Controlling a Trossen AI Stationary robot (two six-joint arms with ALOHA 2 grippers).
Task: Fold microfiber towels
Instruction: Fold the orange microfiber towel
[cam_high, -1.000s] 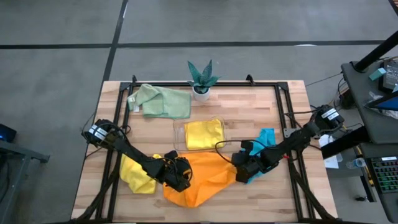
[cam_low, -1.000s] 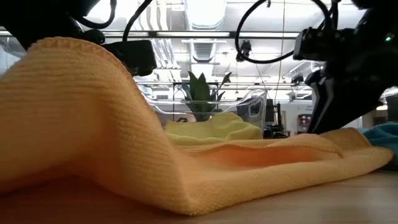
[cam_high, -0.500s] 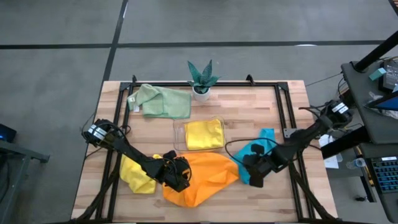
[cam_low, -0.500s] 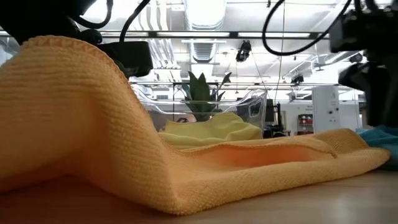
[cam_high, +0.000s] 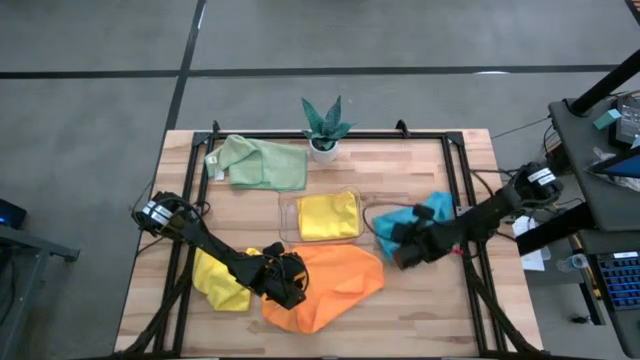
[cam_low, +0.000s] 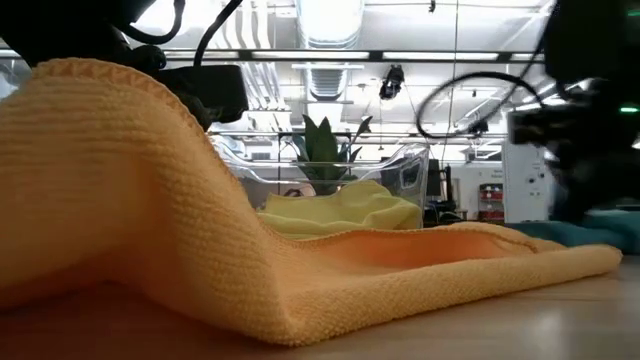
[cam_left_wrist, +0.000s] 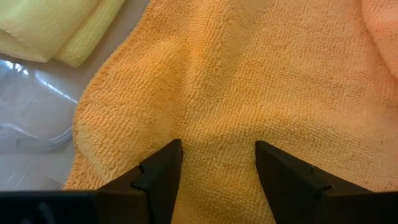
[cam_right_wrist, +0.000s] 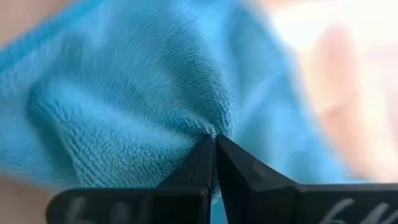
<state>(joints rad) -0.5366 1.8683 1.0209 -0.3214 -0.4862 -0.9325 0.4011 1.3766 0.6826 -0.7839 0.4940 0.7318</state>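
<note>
- High view: the right claw (cam_high: 404, 252) is clenched on a fold of the blue towel (cam_high: 412, 222), which lies on the worktop (cam_high: 400, 160) just beside the clear tray (cam_high: 286, 205).
- The left claw (cam_high: 288, 285) is spread, pressing down on the orange towel (cam_high: 335, 285).
- One yellow towel (cam_high: 327, 215) sits in the tray, another yellow cloth (cam_high: 218, 280) lies beside the orange one.
- The green towel (cam_high: 262, 163) lies near the plant (cam_high: 324, 126).
</note>
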